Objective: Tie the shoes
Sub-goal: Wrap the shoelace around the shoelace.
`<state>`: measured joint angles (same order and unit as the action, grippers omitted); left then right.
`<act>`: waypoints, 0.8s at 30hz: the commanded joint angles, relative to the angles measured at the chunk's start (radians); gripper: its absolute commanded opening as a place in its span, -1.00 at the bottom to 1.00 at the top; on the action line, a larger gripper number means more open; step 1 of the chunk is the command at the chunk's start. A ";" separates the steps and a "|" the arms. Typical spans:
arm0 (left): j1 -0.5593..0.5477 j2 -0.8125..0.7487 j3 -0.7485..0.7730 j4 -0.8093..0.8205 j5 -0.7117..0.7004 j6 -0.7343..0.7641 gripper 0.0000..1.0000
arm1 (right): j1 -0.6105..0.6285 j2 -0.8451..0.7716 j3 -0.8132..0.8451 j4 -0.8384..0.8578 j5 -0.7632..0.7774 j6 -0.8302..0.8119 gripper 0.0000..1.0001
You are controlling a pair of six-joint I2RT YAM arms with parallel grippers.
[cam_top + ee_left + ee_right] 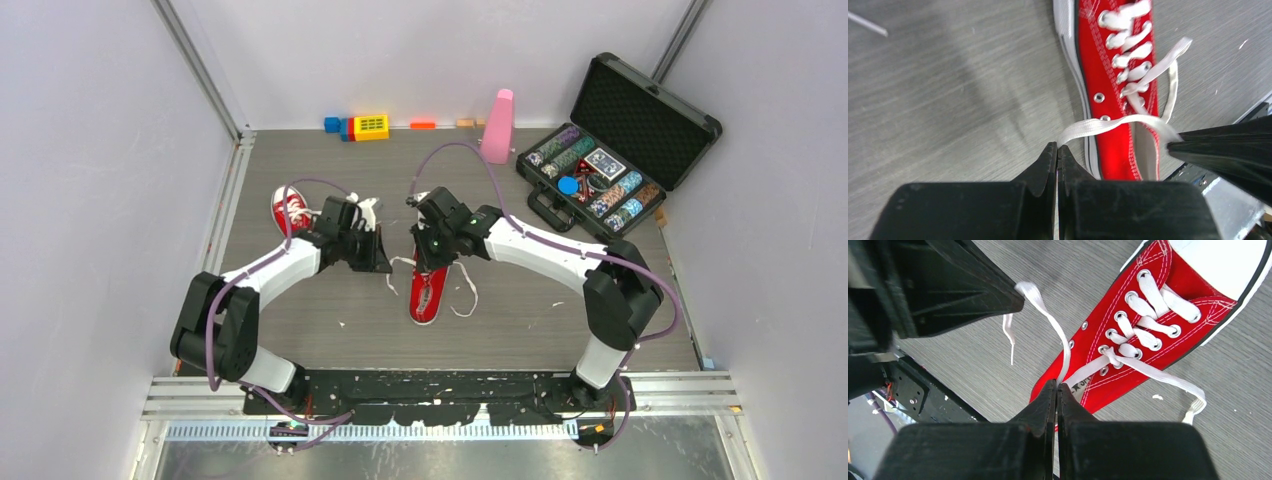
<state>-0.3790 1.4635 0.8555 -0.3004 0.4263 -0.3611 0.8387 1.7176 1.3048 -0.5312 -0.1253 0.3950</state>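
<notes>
One red shoe [427, 291] with white laces lies in the middle of the table, heel toward the arm bases. It fills the left wrist view [1115, 125] and the right wrist view [1148, 335]. The second red shoe [290, 210] lies at the back left, partly hidden by the left arm. My left gripper [383, 264] [1057, 146] is shut on a white lace [1098, 125]. The lace runs slack over the shoe's heel end to my right gripper [431, 260] [1057, 384], which is shut on the same lace [1048, 315]. Another lace end [1193, 390] lies loose beside the shoe.
An open black case of poker chips [610, 150] stands at the back right. A pink upright object [497, 125] and coloured blocks [360, 127] sit along the back wall. Walls close in on both sides. Small white scraps lie on the table [540, 330].
</notes>
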 commanded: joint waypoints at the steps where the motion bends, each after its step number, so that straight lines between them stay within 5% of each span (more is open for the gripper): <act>1: 0.001 -0.025 -0.080 0.068 0.011 -0.056 -1.00 | 0.005 -0.025 0.064 -0.009 -0.023 0.015 -0.99; 9: -0.082 -0.087 -0.196 0.160 -0.042 -0.099 -0.92 | 0.004 -0.012 0.094 -0.015 0.010 0.055 -1.00; 15: -0.140 -0.215 -0.272 0.229 -0.174 -0.103 0.17 | 0.003 0.017 0.107 -0.033 0.008 0.081 -1.00; 20: -0.155 -0.369 -0.350 0.342 -0.228 -0.062 0.71 | -0.004 0.022 0.113 -0.048 -0.006 0.096 -0.99; 24: -0.183 -0.417 -0.401 0.511 -0.239 -0.014 0.89 | -0.022 0.034 0.117 -0.049 -0.055 0.118 -0.99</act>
<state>-0.5381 1.0870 0.4908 -0.0246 0.2317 -0.4374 0.8299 1.7397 1.3716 -0.5762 -0.1318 0.4805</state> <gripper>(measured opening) 0.921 0.050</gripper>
